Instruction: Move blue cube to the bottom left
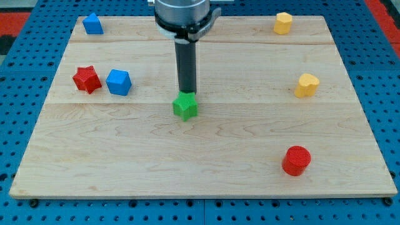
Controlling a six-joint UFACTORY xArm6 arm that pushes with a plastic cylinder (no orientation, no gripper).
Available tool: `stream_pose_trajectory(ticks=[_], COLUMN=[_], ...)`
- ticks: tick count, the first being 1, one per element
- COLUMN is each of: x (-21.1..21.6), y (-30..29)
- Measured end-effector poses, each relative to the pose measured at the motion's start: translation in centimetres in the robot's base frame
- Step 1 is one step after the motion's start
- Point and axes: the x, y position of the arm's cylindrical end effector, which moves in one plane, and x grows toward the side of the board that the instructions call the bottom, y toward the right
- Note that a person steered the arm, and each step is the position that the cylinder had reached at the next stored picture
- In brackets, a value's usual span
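- Light wooden plank table [206,162]: fills most of the view and rests on a blue studded surface with a red edge at the upper corners.
- Straight dark rod [186,65]: descends from a grey round mount at the view's top centre. No gripper is fitted, so no spread or pinched state applies.
- Rod's lower end, the tip [187,92]: sits at the upper edge of the green block, touching or just short of it; which one cannot be told.
- Green star-like block [185,106]: near the table's centre, directly below the tip in the view.
- Blue cube [118,82]: the task's item, at the view's left, in the upper half of the table, well apart from the tip and to its left.
- Red star-shaped block [87,79]: just beside the blue cube, on its left.
- Second blue block, house-like in shape [92,24]: near the table's top left corner.
- Yellow block, roughly hexagonal [283,23]: near the top right corner.
- Yellow heart-like block [307,85]: at the view's right, mid height.
- Red cylinder [296,160]: towards the bottom right, well apart from all other blocks.
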Motion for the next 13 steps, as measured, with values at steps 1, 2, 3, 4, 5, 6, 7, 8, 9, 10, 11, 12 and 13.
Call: stream_pose_trajectory(ticks=[1, 2, 3, 4, 5, 6, 7, 8, 9, 10, 11, 12, 13], x=[4.2, 8.9, 11.1, 4.5, -2.4, -8.0, -9.5, -6.9, -3.6, -0.9, 3.3, 4.6, 5.9], y=[-0.1, -1.1, -2.5, -2.6, -4.1, -5.0, -11.2, -13.1, -14.7, -14.9, -14.3, -13.4, -10.9])
